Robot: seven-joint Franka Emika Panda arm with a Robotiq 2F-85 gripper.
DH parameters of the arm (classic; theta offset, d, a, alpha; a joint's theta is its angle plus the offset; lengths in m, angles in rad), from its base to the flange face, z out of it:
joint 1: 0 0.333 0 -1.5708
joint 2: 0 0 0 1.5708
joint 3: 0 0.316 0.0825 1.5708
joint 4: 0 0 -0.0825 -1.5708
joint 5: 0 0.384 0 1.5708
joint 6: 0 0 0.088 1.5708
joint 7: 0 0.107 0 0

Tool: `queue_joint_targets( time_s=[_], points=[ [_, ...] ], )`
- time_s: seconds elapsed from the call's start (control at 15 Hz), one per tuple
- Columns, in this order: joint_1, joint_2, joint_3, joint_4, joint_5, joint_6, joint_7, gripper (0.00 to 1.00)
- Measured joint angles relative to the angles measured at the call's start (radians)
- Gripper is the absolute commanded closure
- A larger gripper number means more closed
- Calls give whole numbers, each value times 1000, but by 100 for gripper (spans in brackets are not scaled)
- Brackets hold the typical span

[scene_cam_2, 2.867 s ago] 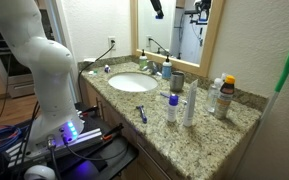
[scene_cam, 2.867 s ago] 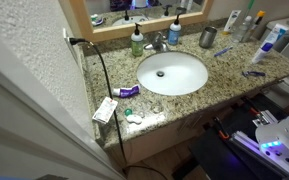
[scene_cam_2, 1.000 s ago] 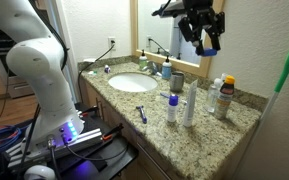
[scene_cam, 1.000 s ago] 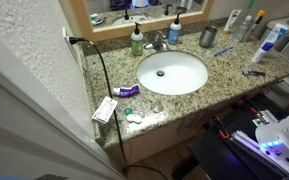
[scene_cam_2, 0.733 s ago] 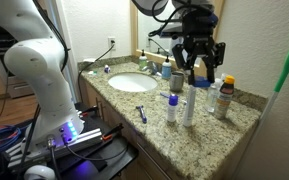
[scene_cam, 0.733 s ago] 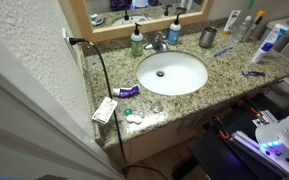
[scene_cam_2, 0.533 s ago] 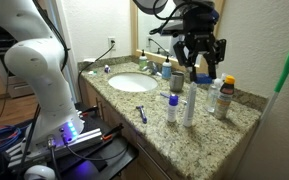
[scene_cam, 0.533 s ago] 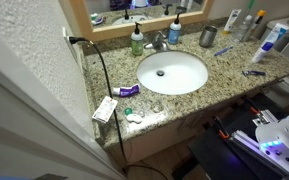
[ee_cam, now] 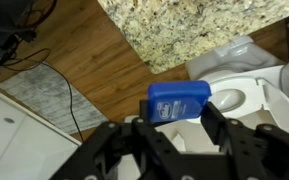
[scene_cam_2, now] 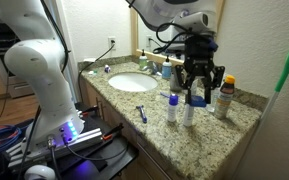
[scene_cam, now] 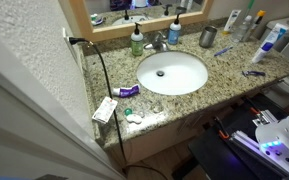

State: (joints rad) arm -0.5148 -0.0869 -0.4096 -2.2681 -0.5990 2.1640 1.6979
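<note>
Bench: in an exterior view, seen from above, the speckled granite bench [scene_cam: 229, 88] runs along the mirror wall with a white sink [scene_cam: 172, 72] set in the middle.
Faucet: the faucet [scene_cam: 159, 42] stands at the back of the sink, a green bottle [scene_cam: 137, 40] on one side, a blue bottle [scene_cam: 174, 32] on the other, and a metal cup [scene_cam: 208, 38] near them.
Front edge: a purple tube [scene_cam: 129, 91] lies just beside the basin, a white box [scene_cam: 105, 110] sits near the corner, and a black cable [scene_cam: 104, 68] trails across the bench.
Tool: in an exterior view, there it is! The tool [scene_cam_2: 199, 95] points down, out past the edge of the bench.
Blue container: the blue container [scene_cam_2: 196, 100] is pinched between the fingers, up in the air and not resting on the bench.
Neighbours: a tall white bottle [scene_cam_2: 188, 110] stands behind the tool, a blue-capped bottle [scene_cam_2: 171, 106] is beside that, and an orange-capped bottle [scene_cam_2: 225, 97] is on the far side.
Razor: a blue razor [scene_cam_2: 141, 113] lies alone near the bench front, well apart from the tool.
Grip: in the wrist view it's plain. The fingers [ee_cam: 222, 135] are drawn in narrow and clamp the blue container [ee_cam: 179, 100] on both sides, firmly held.
Backdrop: beyond the container are the wood floor [ee_cam: 94, 50] and a white toilet [ee_cam: 246, 72], with a corner of the granite bench [ee_cam: 194, 28] at the top of the view.
</note>
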Motion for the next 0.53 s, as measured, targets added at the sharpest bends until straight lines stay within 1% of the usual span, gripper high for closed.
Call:
queue_joint_targets(
  time_s=[0.2, 0.27, 0.4, 0.53],
  points=[
    [1, 91, -22, 8, 81, 21, 46, 70],
    [1, 113, -26, 12, 112, 28, 53, 45],
    [2, 144, -29, 21, 172, 24, 51, 45],
    [3, 155, -29, 26, 184, 23, 51, 45]
  ],
)
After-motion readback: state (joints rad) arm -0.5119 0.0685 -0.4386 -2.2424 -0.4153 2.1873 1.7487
